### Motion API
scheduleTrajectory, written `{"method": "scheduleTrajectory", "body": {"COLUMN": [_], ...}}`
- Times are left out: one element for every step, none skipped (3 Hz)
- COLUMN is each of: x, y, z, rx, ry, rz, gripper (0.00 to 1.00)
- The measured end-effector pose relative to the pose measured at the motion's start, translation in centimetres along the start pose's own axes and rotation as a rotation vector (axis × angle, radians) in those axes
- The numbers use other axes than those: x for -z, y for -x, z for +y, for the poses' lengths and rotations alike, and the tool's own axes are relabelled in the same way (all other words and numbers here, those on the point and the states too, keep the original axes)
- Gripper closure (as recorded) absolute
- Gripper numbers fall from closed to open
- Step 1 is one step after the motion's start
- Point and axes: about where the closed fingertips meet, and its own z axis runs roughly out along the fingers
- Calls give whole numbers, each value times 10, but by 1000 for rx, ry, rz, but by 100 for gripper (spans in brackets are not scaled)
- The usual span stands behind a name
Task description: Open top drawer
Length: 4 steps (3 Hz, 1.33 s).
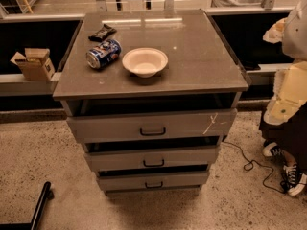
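Single high camera facing cabinet [201, 56] front, tilted down, mid-range; end effector partly seen at the right edge.

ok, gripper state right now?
gripper: open, in view at the right edge, apart from the top drawer.

Dim warm light, tabletop [192, 56] glare, claw [276, 31] upper right.

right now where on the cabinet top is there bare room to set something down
The right half of the cabinet top, right of the white bowl, is bare. The left is crowded: soda can, dark wrapper, bowl. The gripper is in view at the right edge.
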Motion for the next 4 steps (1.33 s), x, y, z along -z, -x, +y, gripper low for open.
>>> {"method": "scheduleTrajectory", "body": {"x": [-2,-52,-136,-180], "y": [2,4,3,-6], "z": [0,5,36,53], "rx": [9,19,49,53], "ry": [3,29,126,178], "rz": [-1,-8,-30,-33], "gripper": [0,0,0,0]}}
